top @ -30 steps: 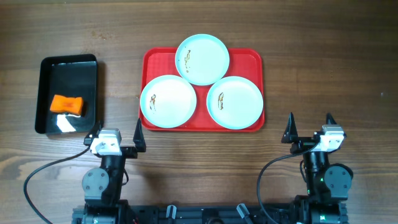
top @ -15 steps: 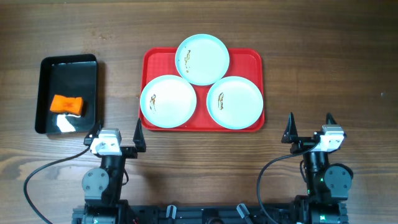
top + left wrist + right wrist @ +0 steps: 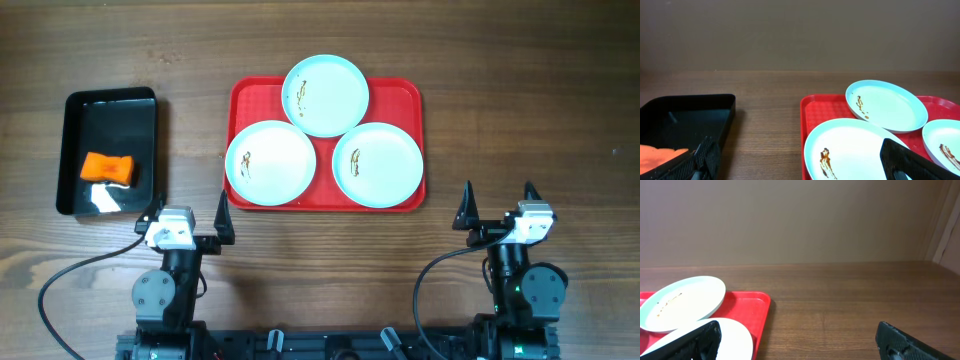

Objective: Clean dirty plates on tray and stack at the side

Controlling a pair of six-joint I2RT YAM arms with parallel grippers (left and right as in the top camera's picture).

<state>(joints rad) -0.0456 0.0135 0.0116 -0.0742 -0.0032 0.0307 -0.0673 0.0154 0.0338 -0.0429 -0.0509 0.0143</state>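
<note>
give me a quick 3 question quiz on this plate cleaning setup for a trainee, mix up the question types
1. How many plates lie on the red tray?
2. Where is the orange sponge? A: in the black bin. B: on the red tray. C: on a plate.
3. True or false: the left claw and the right claw both stand open and hold nothing.

Key: 1: three. 2: A. 3: true.
</note>
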